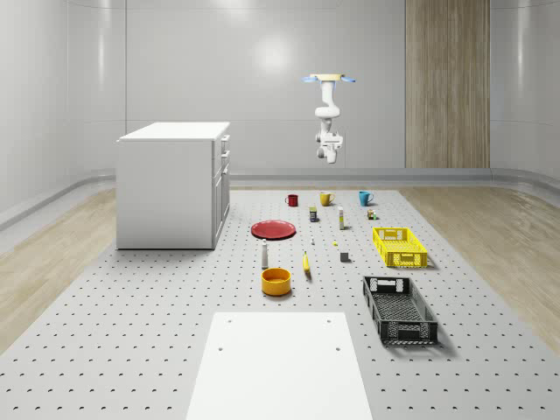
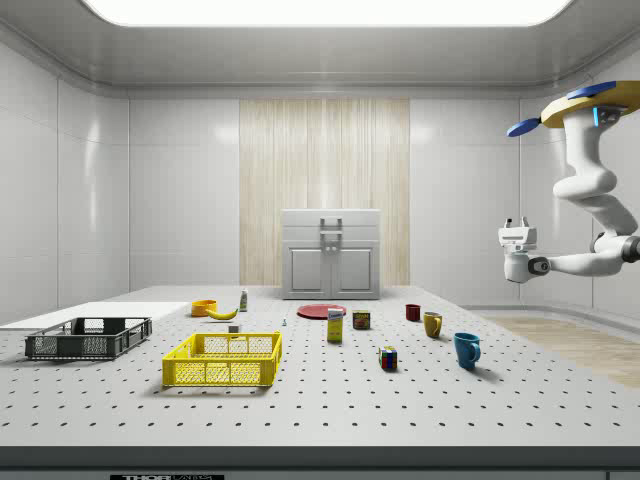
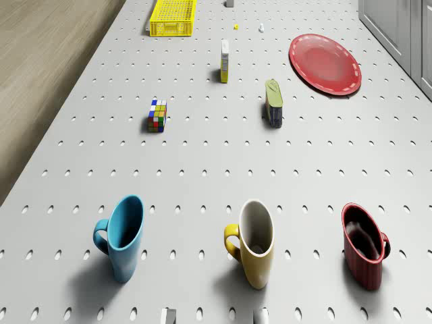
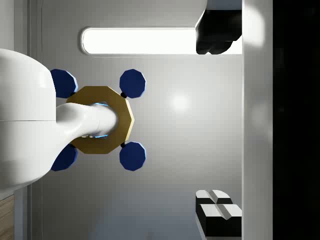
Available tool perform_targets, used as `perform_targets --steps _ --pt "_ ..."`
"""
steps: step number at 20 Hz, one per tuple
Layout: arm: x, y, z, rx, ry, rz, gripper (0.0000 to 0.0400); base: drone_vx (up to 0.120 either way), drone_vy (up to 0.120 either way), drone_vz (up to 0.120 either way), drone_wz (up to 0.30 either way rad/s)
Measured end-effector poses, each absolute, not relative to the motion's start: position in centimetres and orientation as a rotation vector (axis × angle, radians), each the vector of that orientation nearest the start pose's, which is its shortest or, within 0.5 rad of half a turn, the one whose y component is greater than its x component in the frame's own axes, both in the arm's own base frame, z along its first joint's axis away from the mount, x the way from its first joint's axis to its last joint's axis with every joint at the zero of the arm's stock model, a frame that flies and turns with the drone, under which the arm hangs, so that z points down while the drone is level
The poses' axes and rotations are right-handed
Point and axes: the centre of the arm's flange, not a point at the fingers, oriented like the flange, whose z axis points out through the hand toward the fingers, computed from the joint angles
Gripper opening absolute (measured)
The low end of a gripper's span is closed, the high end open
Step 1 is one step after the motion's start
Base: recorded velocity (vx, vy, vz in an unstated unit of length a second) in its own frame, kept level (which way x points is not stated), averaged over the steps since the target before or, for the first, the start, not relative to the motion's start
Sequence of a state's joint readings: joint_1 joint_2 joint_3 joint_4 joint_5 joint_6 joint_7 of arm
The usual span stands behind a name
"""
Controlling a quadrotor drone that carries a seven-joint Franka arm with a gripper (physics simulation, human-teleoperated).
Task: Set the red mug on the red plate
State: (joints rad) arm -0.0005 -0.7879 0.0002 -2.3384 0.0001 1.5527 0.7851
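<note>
The red mug (image 1: 292,200) (image 3: 364,253) stands upright on the pegboard table, at one end of a row with a yellow mug (image 3: 255,243) and a blue mug (image 3: 123,236). The red plate (image 1: 274,229) (image 3: 325,63) lies flat a little nearer the white cabinet, bare. The drone (image 1: 328,79) (image 2: 590,100) hovers high above the table's far end, behind the mug row. Its arm hangs down and bends forward; my gripper (image 2: 515,228) (image 4: 217,125) is well above the mugs, pointing up at the drone's underside, open and holding nothing.
A Rubik's cube (image 3: 157,115), a can (image 3: 273,102) and a small box (image 3: 225,61) stand between the mugs and the plate. A yellow crate (image 1: 400,246), black crate (image 1: 400,309), orange bowl (image 1: 276,281) and banana (image 1: 306,264) sit nearer. The white cabinet (image 1: 173,184) stands beside the plate.
</note>
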Motion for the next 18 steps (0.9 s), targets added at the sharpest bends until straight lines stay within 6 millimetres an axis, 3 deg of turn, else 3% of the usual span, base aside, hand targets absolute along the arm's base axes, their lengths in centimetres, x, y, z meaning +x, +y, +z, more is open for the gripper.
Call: perform_targets --steps 2,8,15,18 --pt "30.2 0.0 61.3 -2.901 1.202 -0.006 0.04 0.0 0.0 0.0 0.0" --pt "30.2 0.0 65.4 -2.899 1.201 -0.012 0.04 0.007 -0.12 0.0 0.0" --pt "30.4 0.0 68.1 -2.897 1.2 -0.02 0.04 0.12 -0.12 0.0 0.0" --pt "30.4 0.0 68.6 -2.897 1.2 -0.024 0.04 0.027 -0.12 0.0 0.0"
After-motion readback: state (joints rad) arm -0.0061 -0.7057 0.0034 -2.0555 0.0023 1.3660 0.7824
